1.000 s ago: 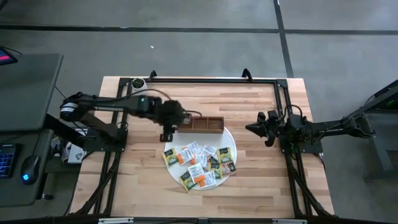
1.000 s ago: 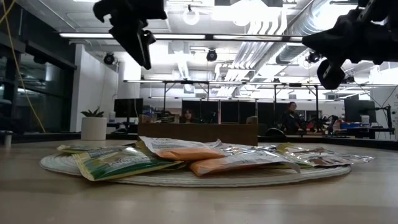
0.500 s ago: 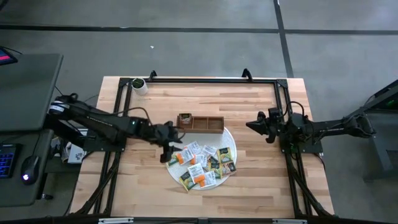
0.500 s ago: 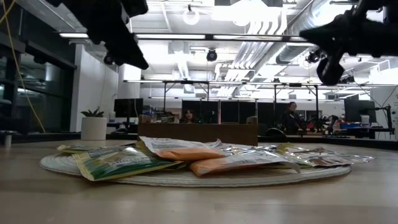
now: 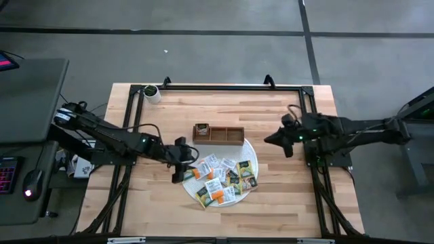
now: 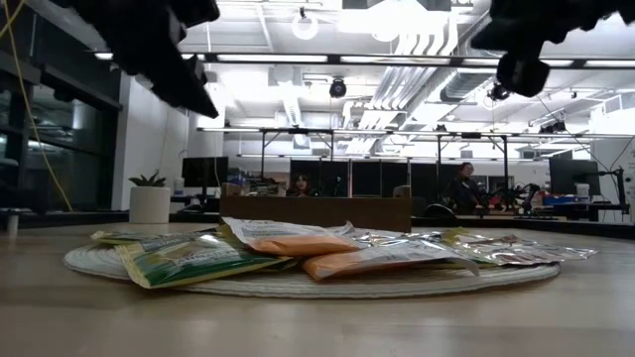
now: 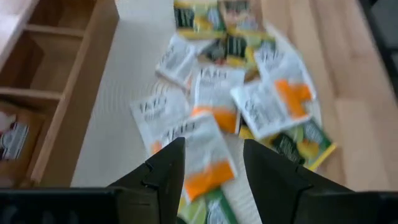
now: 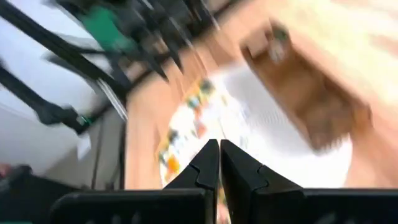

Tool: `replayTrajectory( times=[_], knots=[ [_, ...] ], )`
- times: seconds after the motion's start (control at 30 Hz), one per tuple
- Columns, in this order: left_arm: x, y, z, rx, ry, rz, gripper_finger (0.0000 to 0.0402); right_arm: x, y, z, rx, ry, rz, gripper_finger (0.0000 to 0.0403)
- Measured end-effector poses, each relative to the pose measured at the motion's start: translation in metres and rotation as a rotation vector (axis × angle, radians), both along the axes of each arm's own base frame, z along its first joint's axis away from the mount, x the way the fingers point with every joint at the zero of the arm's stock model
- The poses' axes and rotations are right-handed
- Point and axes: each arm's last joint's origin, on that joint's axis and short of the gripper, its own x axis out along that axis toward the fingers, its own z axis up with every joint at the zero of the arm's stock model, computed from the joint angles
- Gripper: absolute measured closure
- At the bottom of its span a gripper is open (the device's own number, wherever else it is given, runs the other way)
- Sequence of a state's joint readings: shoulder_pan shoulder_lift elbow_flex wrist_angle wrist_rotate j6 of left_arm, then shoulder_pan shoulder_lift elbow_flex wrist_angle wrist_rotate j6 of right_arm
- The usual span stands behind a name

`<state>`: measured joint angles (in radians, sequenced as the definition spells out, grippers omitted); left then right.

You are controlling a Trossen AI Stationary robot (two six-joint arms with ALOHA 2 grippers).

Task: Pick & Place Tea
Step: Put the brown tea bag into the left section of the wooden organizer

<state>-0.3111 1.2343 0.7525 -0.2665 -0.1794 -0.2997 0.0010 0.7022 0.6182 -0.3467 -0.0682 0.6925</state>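
While the left claw [image 5: 178,167] hangs spread and empty just above the near edge of roughly a dozen tea packets [image 5: 218,179] heaped on one round mat [image 5: 251,155], the right claw [image 5: 270,140] moves pressed together, well apart.

About 12 tea packets [image 5: 220,177], 1 wooden tray [image 5: 218,134], 1 white mat [image 5: 251,154], 2 arms.

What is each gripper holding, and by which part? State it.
Nothing is held. The left gripper is open above the tea-bag packets; the right gripper is shut on nothing.
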Motion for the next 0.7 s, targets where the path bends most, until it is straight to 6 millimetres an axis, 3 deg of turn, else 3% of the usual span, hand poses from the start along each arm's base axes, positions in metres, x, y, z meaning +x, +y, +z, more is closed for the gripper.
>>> replayTrajectory(
  times=[0.1, 0.3, 0.5, 0.7],
  knots=[
    [-0.007, -0.002, -0.003, 0.028, 0.054, -0.008, 0.0239, 0.006, 0.001, -0.004, 0.115, 0.213, -0.029, 0.0391],
    [-0.023, -0.009, 0.002, 0.084, 0.083, -0.011, 0.0239, 0.014, 0.012, -0.032, 0.361, 0.555, -0.055, 0.0391],
    [-0.035, -0.018, 0.005, 0.126, 0.081, -0.006, 0.0239, 0.031, 0.039, -0.058, 0.436, 0.576, -0.017, 0.0391],
    [-0.044, -0.031, 0.004, 0.137, 0.082, -0.032, 0.0239, 0.035, 0.061, -0.083, 0.459, 0.506, -0.086, 0.0391]
  ],
)
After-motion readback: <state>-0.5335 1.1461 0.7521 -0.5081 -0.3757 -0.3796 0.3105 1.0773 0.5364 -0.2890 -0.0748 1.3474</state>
